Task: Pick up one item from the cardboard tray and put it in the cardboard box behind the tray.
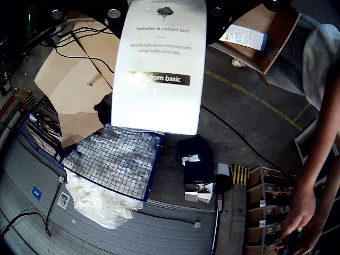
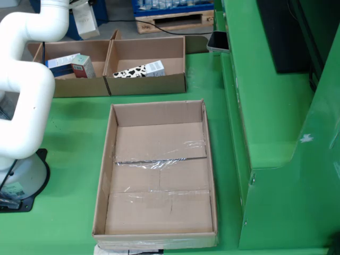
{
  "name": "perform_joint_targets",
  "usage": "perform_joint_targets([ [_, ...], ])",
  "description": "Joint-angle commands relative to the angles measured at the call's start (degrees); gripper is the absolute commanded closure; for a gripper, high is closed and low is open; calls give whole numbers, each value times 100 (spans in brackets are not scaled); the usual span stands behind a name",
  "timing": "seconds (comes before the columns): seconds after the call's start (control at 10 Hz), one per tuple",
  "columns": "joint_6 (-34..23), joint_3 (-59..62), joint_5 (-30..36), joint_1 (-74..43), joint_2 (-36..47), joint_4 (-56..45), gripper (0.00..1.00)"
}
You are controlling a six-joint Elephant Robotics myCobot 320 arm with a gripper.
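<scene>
Gripper-riding view is filled by a white carton (image 1: 159, 64) printed "hydrates & radiant skin", apparently carried; the gripper itself is hidden, so I cannot tell its opening. From the side view, the tray (image 2: 103, 175) lies empty (tape only). Judged step: transport. Next: lower into a box (image 2: 175, 84) behind.

fixed view looks down at tray (image 2: 159, 175) from near; pincer-mounted view faces floor.
</scene>
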Motion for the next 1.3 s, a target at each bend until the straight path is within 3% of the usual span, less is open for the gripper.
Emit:
perform_joint_targets([
  [0.0,-129,175,705,-112,282,-63,100],
  [0.1,-244,175,1035,-167,261,-140,100],
  [0.4,-291,175,1171,-204,227,-149,100],
  [0.6,-591,175,1951,-324,217,-556,100],
  [1.1,-597,175,2013,-334,121,-466,100],
  [1.2,-1061,-891,2672,-481,530,-429,100],
])
